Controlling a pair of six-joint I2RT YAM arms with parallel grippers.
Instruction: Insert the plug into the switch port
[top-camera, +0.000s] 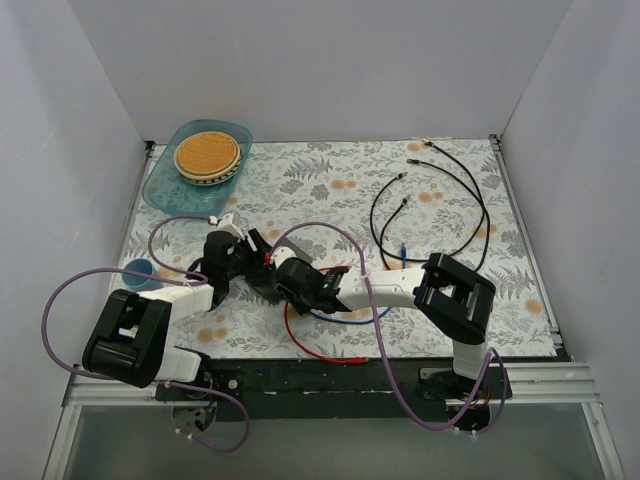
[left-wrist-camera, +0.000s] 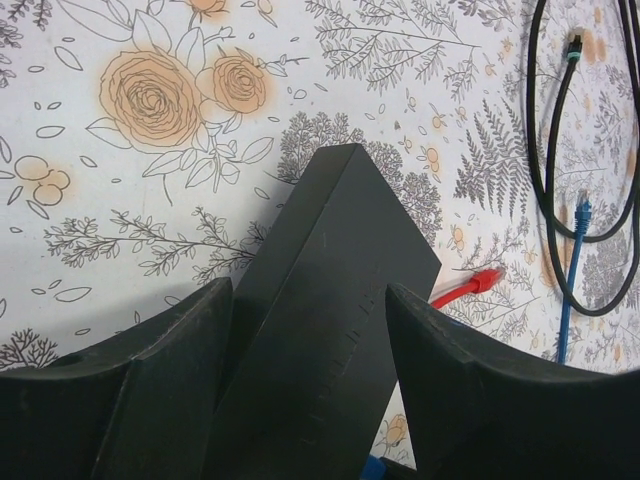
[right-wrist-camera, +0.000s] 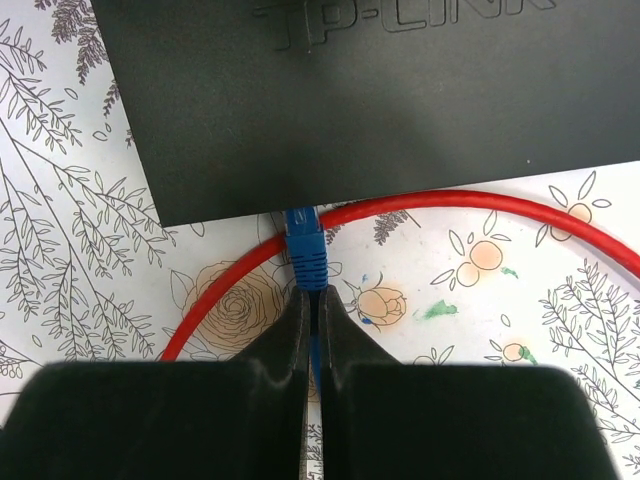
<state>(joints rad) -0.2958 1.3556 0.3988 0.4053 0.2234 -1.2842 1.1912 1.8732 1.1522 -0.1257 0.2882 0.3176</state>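
The switch (right-wrist-camera: 370, 100) is a flat matte black box with raised lettering on top. My left gripper (left-wrist-camera: 308, 290) is closing on the switch (left-wrist-camera: 330, 300), which sits tilted between both fingers. My right gripper (right-wrist-camera: 312, 300) is shut on the blue cable just behind the blue plug (right-wrist-camera: 308, 250). The plug's front end meets the switch's near side and goes out of sight under its edge; the sockets are hidden. In the top view the left gripper (top-camera: 235, 262), the switch (top-camera: 262, 278) and the right gripper (top-camera: 298, 280) crowd together at the table's middle left.
A red cable (right-wrist-camera: 480, 200) loops under the switch's near edge; its red plug (left-wrist-camera: 480, 283) lies beside the switch. Black cables (top-camera: 440, 200) and a second blue plug (left-wrist-camera: 582, 212) lie to the right. A teal tray (top-camera: 165, 180) with plates stands far left, a blue cup (top-camera: 138, 272) nearer.
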